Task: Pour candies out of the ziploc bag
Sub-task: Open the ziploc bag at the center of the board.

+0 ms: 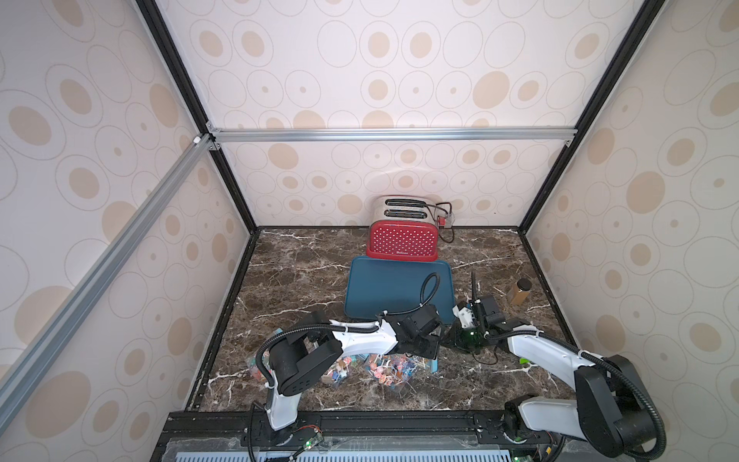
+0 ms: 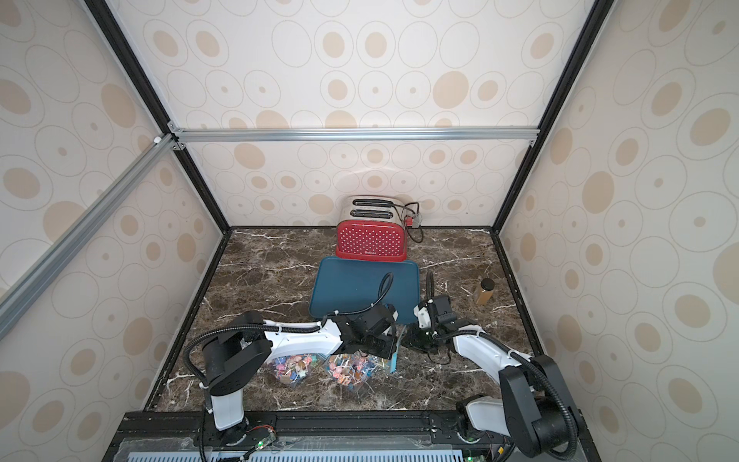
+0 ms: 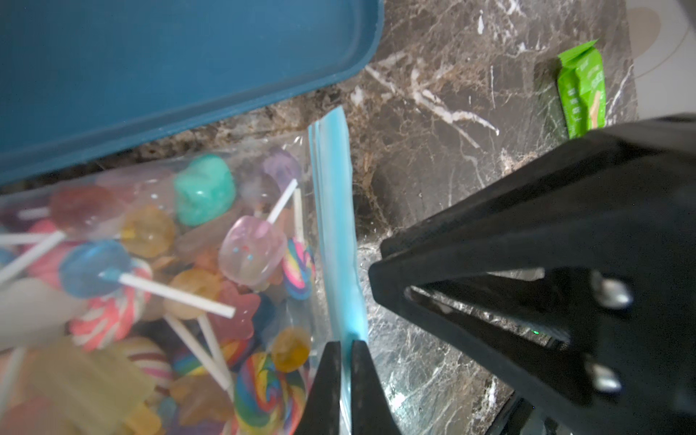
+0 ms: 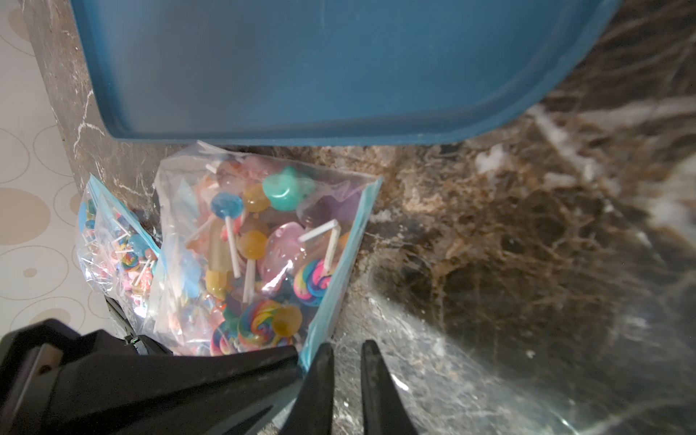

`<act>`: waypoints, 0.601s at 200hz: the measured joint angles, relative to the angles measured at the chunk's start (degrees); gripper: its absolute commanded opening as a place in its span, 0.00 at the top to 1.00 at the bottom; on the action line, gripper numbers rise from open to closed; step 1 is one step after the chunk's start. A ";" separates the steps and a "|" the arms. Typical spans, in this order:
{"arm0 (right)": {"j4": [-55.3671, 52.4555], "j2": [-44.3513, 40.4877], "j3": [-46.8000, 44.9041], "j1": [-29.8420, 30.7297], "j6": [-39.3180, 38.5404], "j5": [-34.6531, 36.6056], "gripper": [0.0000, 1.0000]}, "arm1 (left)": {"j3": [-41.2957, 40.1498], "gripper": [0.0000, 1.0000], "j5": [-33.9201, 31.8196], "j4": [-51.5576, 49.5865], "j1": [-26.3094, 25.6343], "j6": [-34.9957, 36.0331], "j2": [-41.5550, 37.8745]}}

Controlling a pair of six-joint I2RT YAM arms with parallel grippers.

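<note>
My left tool [image 3: 344, 344] is pinching the zip strip [image 3: 335, 226] of the ziploc bag [image 1: 390, 370] of lollipops [image 3: 241, 252] lying lower-centre on the worktop [image 1: 300, 280], my right tool [image 4: 346, 348] gaping empty beside it, risking the strip slipping free.

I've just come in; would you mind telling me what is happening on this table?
The left tool is shut on the blue zip strip of a ziploc bag full of candies, lying on the table beside the blue tray. The right tool sits slightly open beside that strip, holding nothing. Nothing is poured out yet.
</note>
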 measured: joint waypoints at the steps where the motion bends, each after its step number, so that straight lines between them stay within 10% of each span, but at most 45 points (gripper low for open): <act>1: 0.00 0.00 0.00 0.00 0.00 -0.02 0.82 | 0.00 0.95 0.00 0.00 0.00 0.00 0.00; 120: 0.33 0.59 0.00 0.00 0.02 -1.07 0.82 | 0.00 1.00 -0.15 0.00 0.00 0.00 0.00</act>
